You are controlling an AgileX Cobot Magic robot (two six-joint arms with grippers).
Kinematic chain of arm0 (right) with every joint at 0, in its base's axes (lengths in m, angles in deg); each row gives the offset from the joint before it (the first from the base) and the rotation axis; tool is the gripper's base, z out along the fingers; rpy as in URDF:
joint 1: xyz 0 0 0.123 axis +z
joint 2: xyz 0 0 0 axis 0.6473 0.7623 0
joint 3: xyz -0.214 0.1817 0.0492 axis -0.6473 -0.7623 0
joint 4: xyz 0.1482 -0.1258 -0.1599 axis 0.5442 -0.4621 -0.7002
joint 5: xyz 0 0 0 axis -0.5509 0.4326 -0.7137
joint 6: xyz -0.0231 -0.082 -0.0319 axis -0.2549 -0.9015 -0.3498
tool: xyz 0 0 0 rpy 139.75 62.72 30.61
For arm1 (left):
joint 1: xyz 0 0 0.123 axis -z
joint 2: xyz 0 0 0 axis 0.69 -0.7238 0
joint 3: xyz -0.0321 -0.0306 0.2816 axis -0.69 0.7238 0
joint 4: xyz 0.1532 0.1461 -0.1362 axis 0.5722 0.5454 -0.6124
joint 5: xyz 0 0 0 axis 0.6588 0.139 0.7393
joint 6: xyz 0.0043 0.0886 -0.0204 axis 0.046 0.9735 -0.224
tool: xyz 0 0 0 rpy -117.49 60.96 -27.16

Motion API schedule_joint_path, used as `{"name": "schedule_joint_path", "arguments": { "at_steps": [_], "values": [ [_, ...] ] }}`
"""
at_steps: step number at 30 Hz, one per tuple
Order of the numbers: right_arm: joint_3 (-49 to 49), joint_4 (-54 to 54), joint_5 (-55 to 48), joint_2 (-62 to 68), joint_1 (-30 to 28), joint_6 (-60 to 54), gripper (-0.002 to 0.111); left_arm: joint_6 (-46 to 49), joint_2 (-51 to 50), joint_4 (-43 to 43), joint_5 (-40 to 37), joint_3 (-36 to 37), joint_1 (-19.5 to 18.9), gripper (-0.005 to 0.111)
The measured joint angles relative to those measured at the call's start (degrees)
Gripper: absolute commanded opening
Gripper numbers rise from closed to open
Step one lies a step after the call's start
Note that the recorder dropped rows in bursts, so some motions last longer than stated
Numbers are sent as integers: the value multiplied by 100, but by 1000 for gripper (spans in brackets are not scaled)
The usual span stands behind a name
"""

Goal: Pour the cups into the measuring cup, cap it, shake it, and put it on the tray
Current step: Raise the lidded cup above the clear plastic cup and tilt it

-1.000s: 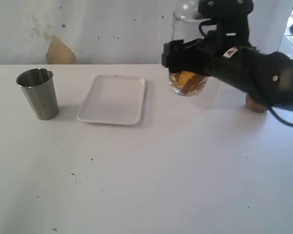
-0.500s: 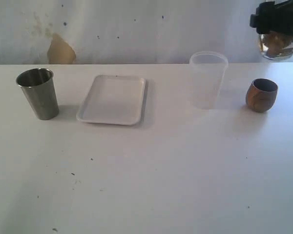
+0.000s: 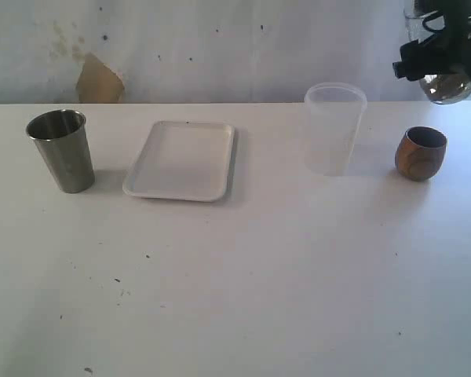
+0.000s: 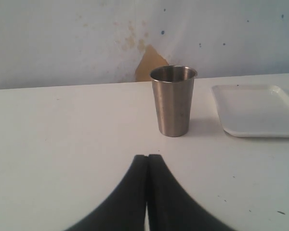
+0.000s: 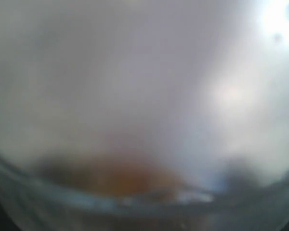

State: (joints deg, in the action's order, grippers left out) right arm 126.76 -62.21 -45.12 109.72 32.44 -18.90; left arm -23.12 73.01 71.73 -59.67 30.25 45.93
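Note:
My right gripper (image 3: 439, 61) hangs high at the far right, shut on the clear measuring cup (image 3: 449, 89), well above the table. The right wrist view is a blur filled by the measuring cup (image 5: 135, 120), with brown-orange contents (image 5: 120, 180) low in it; the fingers are hidden there. The brown wooden cup (image 3: 421, 153) stands on the table below that gripper. The steel tumbler (image 3: 61, 149) stands upright at the far left, left of the white tray (image 3: 182, 159). My left gripper (image 4: 147, 159) is shut and holds nothing, a short way from the steel tumbler (image 4: 173, 100).
A frosted translucent container (image 3: 334, 129) stands between the tray and the wooden cup. A corner of the tray (image 4: 255, 109) shows beside the tumbler in the left wrist view. A pale wall with a tan patch (image 3: 99, 82) backs the white table (image 3: 243, 283).
The right arm has swung from above the table's middle up to the far right corner, carrying the measuring cup; the frosted container and wooden cup are now uncovered.

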Motion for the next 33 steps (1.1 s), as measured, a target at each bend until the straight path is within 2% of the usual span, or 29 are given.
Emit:
{"name": "schedule_joint_path", "arguments": {
  "at_steps": [5, 16, 22, 33],
  "values": [
    [275, -289, 215, 456, -3, -395, 0, 0, 0, 0, 0, 0, 0, 0],
    [456, -1205, 854, 684, -25, -527, 0, 0, 0, 0, 0, 0, 0, 0],
    [456, -1294, 943, 753, -25, -1230, 0, 0, 0, 0, 0, 0, 0, 0],
    [456, -1317, 969, 765, -49, -1782, 0, 0, 0, 0, 0, 0, 0, 0]
  ]
}}
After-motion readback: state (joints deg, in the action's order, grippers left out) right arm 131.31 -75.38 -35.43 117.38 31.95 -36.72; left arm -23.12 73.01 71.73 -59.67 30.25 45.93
